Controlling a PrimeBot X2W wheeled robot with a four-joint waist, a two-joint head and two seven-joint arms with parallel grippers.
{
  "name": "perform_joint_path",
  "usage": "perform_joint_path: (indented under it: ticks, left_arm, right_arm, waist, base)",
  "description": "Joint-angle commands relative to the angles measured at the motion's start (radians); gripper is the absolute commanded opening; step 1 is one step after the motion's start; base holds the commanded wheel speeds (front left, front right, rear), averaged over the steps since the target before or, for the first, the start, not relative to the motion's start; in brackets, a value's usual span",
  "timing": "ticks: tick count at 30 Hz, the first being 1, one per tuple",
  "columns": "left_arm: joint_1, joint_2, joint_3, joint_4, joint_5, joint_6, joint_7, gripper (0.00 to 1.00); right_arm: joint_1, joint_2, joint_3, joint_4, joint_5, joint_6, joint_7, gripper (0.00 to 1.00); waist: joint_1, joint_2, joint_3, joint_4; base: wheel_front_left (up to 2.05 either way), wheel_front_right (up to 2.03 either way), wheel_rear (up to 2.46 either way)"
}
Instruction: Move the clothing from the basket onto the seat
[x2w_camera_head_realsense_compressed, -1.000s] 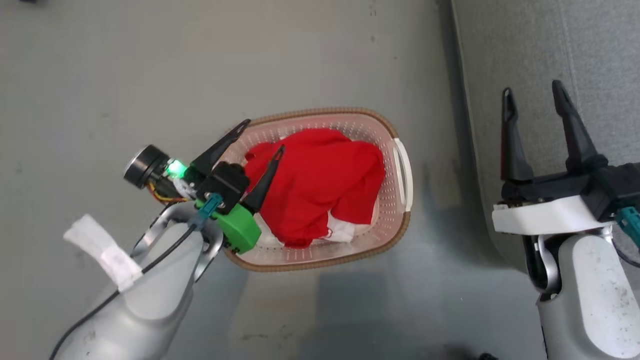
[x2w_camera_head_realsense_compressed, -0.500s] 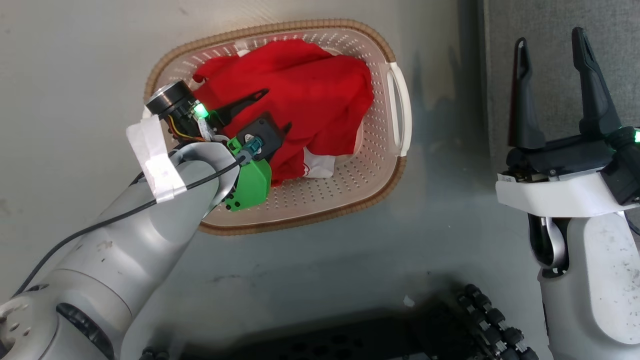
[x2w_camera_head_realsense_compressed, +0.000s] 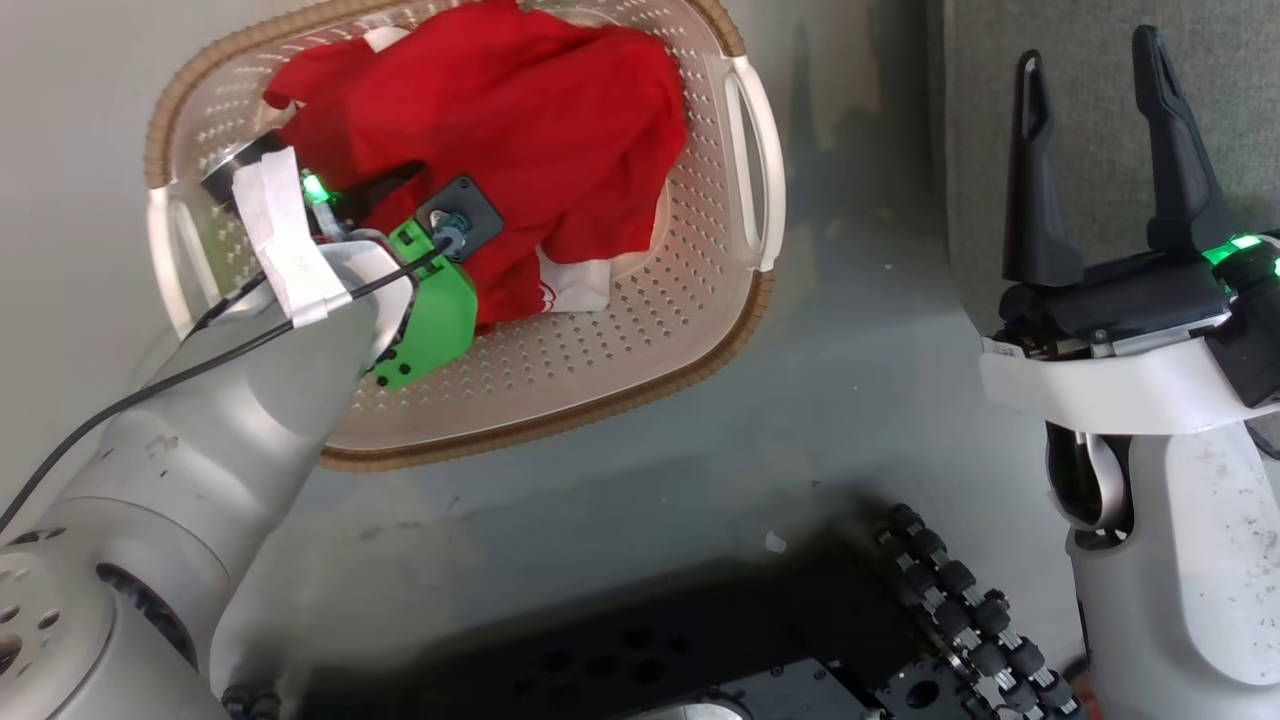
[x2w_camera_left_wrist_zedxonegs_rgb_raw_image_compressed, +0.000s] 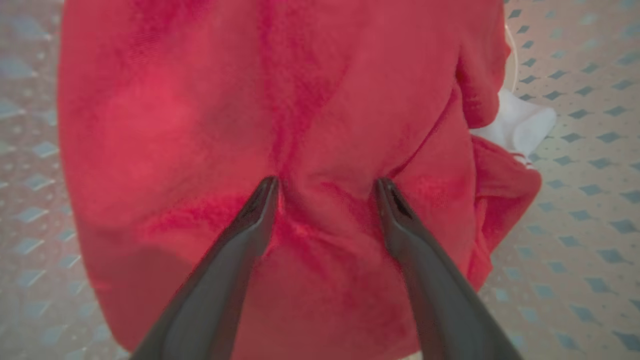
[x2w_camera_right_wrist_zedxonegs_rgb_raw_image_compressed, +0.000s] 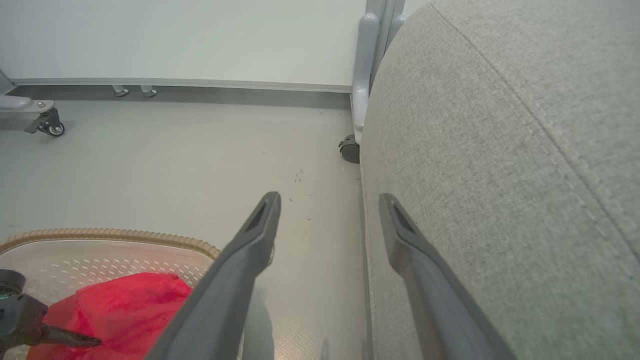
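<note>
The clothing (x2w_camera_head_realsense_compressed: 500, 110) lies heaped in the basket (x2w_camera_head_realsense_compressed: 640, 330) on the floor (x2w_camera_head_realsense_compressed: 860, 330). The left pincer (x2w_camera_left_wrist_zedxonegs_rgb_raw_image_compressed: 327, 185), spread wide, presses its 2 tips into the red fabric. The right pincer (x2w_camera_head_realsense_compressed: 1085, 50) hangs released and empty at the edge of the seat (x2w_camera_head_realsense_compressed: 1240, 100).

On grey floor (x2w_camera_head_realsense_compressed: 620, 520): basket (x2w_camera_head_realsense_compressed: 560, 425), perhaps seat (x2w_camera_head_realsense_compressed: 975, 120)

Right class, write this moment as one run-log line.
left hand: open, tips pressing bright red fabric clothing in cream perforated plastic basket | right hand: open, empty, near light grey upholstered seat
</note>
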Motion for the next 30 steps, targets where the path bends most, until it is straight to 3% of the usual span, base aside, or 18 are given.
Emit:
perform_joint_path:
  ticks: [1,7,8,10,20,30]
  left_arm:
    - [-0.018,0.003,-0.003,0.012,0.010,0.001,0.020,1.00]
    - [-0.044,0.015,-0.005,0.061,0.036,0.001,0.051,1.00]
    - [-0.048,0.016,-0.005,0.072,0.042,0.002,0.055,0.73]
    - [-0.056,0.019,-0.005,0.081,0.047,0.001,0.047,0.00]
    - [-0.047,-0.010,0.007,0.102,0.038,0.016,-0.066,0.00]
    - [0.061,-0.053,0.072,0.062,-0.043,0.032,-0.179,0.00]
  right_arm:
    - [-0.010,-0.001,0.003,-0.007,0.006,0.000,-0.003,1.00]
    - [-0.014,-0.001,0.017,-0.011,0.016,0.000,-0.003,1.00]
    - [-0.014,-0.001,0.020,-0.011,0.019,0.000,-0.003,1.00]
    - [-0.014,-0.001,0.024,-0.009,0.023,0.000,-0.003,1.00]
    - [-0.019,-0.002,0.017,0.024,0.027,0.000,-0.003,1.00]
    - [0.026,-0.002,-0.003,0.071,0.031,0.000,-0.003,1.00]
  waist:
    - [-0.0002,0.0000,0.020,-0.019]
    - [-0.0002,0.0000,0.040,-0.032]
    - [-0.0002,0.0000,0.043,-0.034]
    - [-0.0002,0.0000,0.046,-0.036]
    - [-0.0002,0.0000,0.003,-0.017]
    - [-0.0002,0.0000,-0.172,0.048]
  base:
    - [0.00,0.00,0.00]
    - [0.00,0.00,0.00]
    - [0.00,0.00,0.00]
    - [0.00,0.00,0.00]
    - [0.00,0.00,0.00]
    - [0.00,0.00,0.00]
